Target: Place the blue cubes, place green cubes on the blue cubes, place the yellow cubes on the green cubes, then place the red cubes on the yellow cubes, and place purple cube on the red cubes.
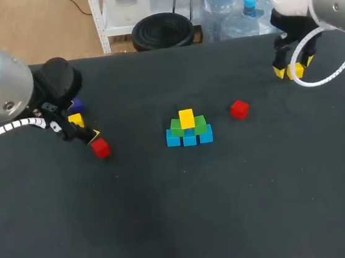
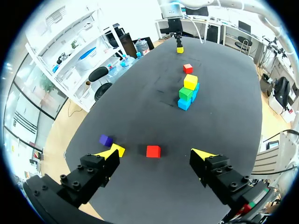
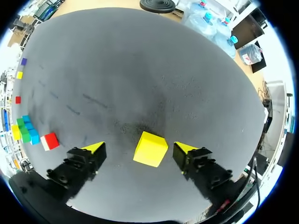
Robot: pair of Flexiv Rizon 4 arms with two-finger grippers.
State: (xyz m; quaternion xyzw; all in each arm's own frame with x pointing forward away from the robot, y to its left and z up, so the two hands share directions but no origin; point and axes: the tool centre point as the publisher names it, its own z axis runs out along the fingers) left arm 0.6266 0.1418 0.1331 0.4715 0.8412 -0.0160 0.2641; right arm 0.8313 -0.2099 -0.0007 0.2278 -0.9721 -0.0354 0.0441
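Observation:
Mid-table stands a stack: a row of blue cubes, two green cubes on them, and one yellow cube on top. Just right of the stack lies a red cube. My right gripper is at the far right, open, straddling a loose yellow cube on the table with a gap on each side. My left gripper is open at the left. A red cube lies just ahead between its fingers. A second yellow cube sits by one fingertip, and a purple cube lies beyond it.
The black table is bare across its whole front half. From the right wrist, the red cube and the stack lie off to one side of the gripper.

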